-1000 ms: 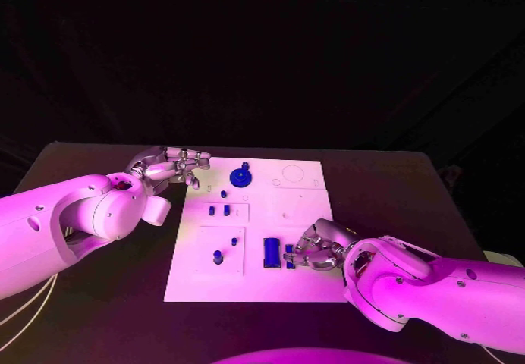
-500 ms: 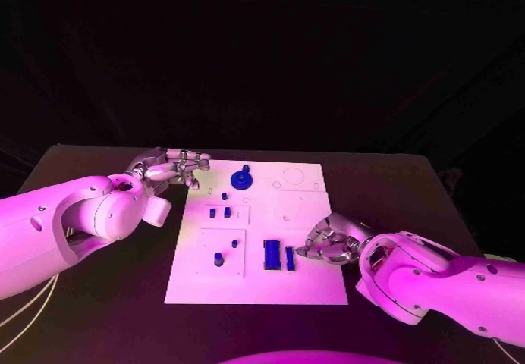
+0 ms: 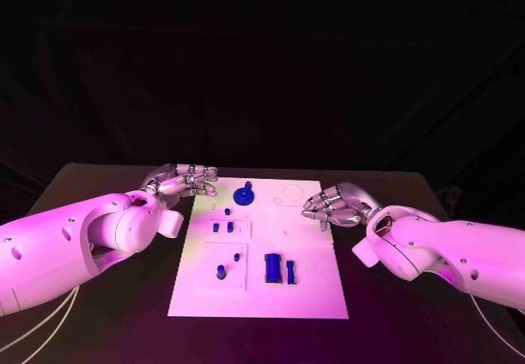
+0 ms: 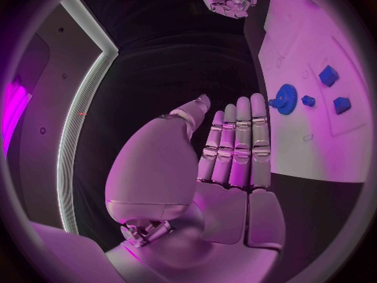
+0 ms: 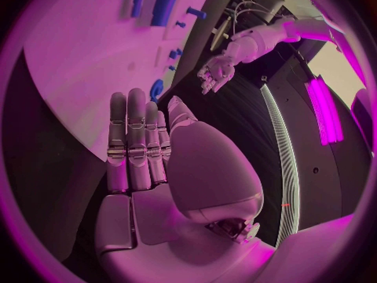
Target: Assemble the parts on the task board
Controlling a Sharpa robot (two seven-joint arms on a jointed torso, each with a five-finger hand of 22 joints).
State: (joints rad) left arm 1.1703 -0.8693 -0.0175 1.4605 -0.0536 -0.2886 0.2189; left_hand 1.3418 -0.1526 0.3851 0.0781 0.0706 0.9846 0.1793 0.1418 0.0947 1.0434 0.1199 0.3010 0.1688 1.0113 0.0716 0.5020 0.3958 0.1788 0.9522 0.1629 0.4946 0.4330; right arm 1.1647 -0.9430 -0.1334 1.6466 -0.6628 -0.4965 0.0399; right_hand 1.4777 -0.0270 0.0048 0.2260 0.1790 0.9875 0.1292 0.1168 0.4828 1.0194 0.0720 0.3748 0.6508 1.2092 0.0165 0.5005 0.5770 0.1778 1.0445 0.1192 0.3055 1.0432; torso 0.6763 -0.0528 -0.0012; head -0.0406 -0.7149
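The white task board [image 3: 309,262] lies mid-table. On it stand a blue gear [image 3: 243,196], several small blue pieces [image 3: 222,227] and, nearer me, a wide blue block [image 3: 272,268] with a narrow one [image 3: 290,271] beside it. My left hand [image 3: 186,180] hovers at the board's far left corner, next to the gear [image 4: 285,99]; its fingers [image 4: 238,141] lie straight and hold nothing. My right hand [image 3: 334,205] is over the board's right edge, well away from the blocks [image 5: 163,5]; its fingers [image 5: 134,138] are also straight and empty.
Dark tabletop [image 3: 99,303] surrounds the board on all sides. Round outlines [image 3: 293,189] mark the board's far right corner. Both white forearms reach in from the sides, the right one [image 3: 448,246] lying beside the board's right edge.
My right hand has left the two blue blocks and moved toward the far side, along the board's right edge. The left hand has stayed by the gear. The camera view has shifted.
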